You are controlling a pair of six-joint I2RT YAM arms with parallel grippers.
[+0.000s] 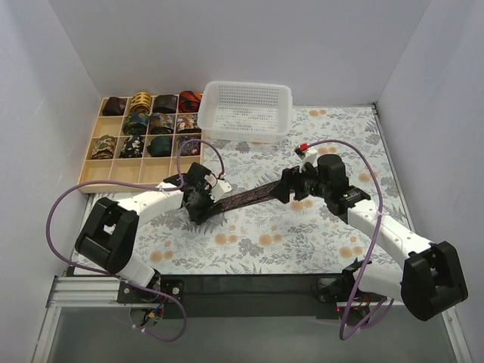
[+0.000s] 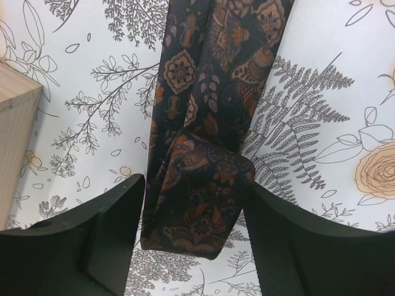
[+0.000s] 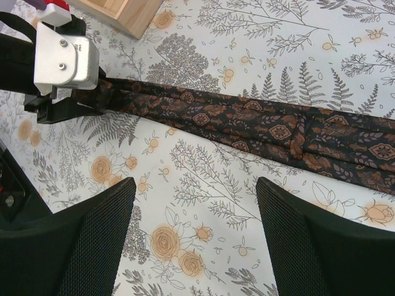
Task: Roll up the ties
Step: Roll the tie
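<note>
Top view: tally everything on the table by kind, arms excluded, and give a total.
Rolled ties in the tray: 11
Flat tie on the table: 1
Wooden tray: 1
White basket: 1
Total: 14

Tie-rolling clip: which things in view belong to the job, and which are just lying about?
Job: laid-out tie; rolled ties; wooden tray holding them; left tool; right tool.
Lying about: white mesh basket.
</note>
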